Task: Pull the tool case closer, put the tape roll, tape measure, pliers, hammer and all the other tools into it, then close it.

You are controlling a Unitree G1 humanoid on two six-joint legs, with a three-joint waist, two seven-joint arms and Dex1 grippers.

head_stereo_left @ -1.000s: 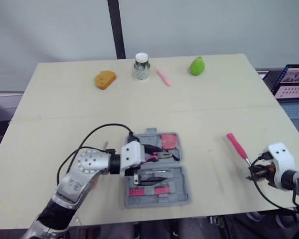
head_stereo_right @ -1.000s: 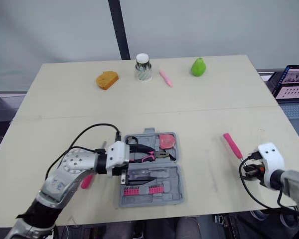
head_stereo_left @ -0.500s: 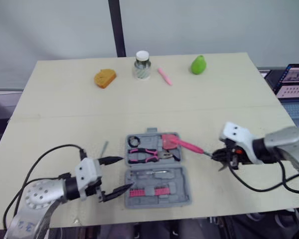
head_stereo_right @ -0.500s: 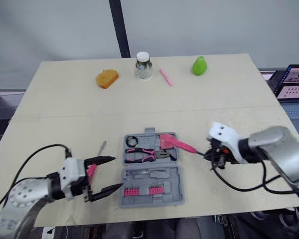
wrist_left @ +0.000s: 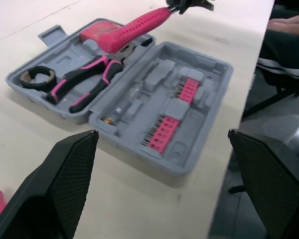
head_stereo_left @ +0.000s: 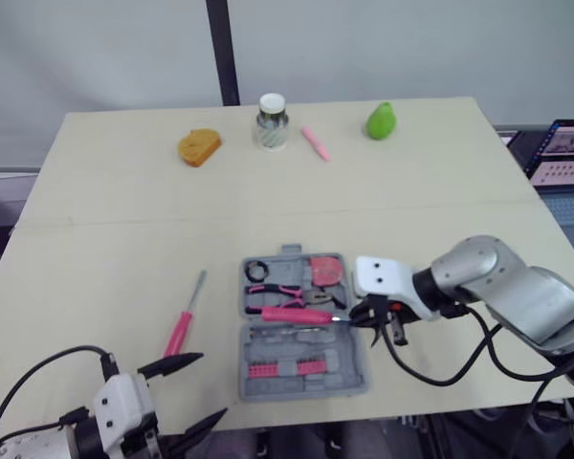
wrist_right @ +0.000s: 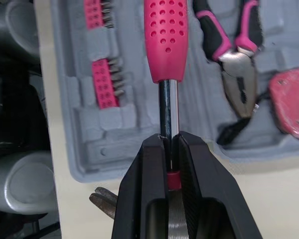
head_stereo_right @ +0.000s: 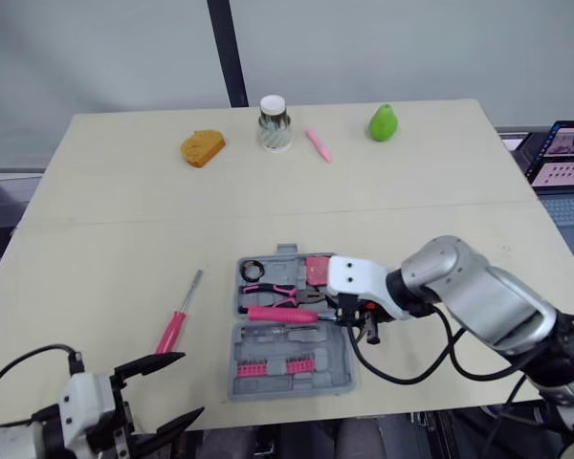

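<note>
The grey tool case (head_stereo_left: pixel 349 368) lies open near the table's front edge. In it are a black tape roll (head_stereo_left: pixel 257 271), pink-handled pliers (head_stereo_left: pixel 285 293), a red tape measure (head_stereo_left: pixel 325 271) and pink bit racks (head_stereo_left: pixel 285 366). My right gripper (head_stereo_left: pixel 375 314) is shut on the metal shaft of the pink-handled hammer (head_stereo_left: pixel 292 314), which hangs level over the case's middle with its handle pointing left. Beyond the shut fingertips (wrist_right: pixel 154 149), the dotted handle (wrist_right: pixel 165 40) runs over the case. My left gripper (head_stereo_left: pixel 209 387) stands open at the near-left table edge, holding nothing. A pink screwdriver (head_stereo_left: pixel 180 330) lies left of the case.
Along the table's far edge stand an orange sponge-like piece (head_stereo_left: pixel 200 147), a lidded jar (head_stereo_left: pixel 272 124), a pink pen (head_stereo_left: pixel 314 145) and a green pear (head_stereo_left: pixel 381 121). A laptop screen (head_stereo_left: pixel 564 158) sits off the right side. A black pole (head_stereo_left: pixel 220 53) rises behind the table.
My right gripper has carried the hammer leftward from the table's right side to above the case. My left gripper has drawn back to the near-left edge.
</note>
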